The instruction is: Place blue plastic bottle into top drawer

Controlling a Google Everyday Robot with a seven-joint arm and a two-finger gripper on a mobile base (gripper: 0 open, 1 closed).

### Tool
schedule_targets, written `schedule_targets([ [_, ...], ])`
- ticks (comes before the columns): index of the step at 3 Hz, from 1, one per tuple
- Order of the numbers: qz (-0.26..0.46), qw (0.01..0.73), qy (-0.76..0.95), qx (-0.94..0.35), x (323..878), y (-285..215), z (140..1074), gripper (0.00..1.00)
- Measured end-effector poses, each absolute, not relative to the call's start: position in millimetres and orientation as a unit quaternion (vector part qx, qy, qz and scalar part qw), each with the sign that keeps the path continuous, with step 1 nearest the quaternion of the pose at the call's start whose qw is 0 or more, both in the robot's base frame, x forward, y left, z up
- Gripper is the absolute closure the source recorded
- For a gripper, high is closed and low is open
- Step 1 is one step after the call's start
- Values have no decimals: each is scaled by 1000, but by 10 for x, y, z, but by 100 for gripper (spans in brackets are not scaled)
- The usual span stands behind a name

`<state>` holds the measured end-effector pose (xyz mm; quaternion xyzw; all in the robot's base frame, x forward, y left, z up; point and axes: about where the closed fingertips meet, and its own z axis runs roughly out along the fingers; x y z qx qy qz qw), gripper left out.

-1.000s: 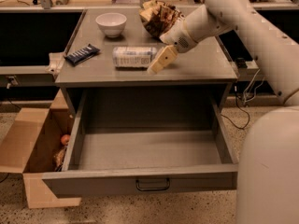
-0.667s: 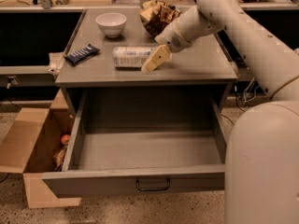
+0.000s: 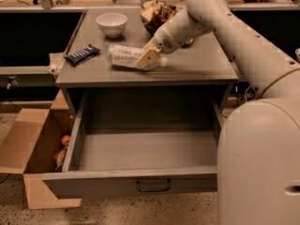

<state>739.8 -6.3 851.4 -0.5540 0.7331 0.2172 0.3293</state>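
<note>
The blue plastic bottle (image 3: 125, 56) lies on its side on the grey cabinet top (image 3: 197, 64), white cap (image 3: 163, 61) pointing right. My gripper (image 3: 148, 57) is down at the bottle's cap end, its tan tip in front of the bottle and overlapping it. The white arm reaches in from the upper right. The top drawer (image 3: 140, 184) is pulled fully out below, with bare grey inside and a black wire handle (image 3: 153, 186) on its front panel.
A white bowl (image 3: 111, 23) stands at the back left of the top. A dark blue snack bar (image 3: 82, 54) lies at the left edge. A crumpled brown bag (image 3: 157, 14) sits behind the gripper. An open cardboard box (image 3: 28, 153) with items stands left of the drawer. A white part of my arm is in front of the drawer's right end.
My gripper has moved left along the cabinet top, from beside the bottle's right end to over the bottle itself. The bottle now lies slightly more slanted. The drawer is unchanged.
</note>
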Motion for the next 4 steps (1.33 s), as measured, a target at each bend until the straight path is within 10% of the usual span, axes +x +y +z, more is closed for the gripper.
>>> schedule_targets([
  [2, 185, 376, 688, -593, 6935, 329, 9120, 95],
  [4, 172, 424, 661, -595, 6438, 325, 9539, 100],
])
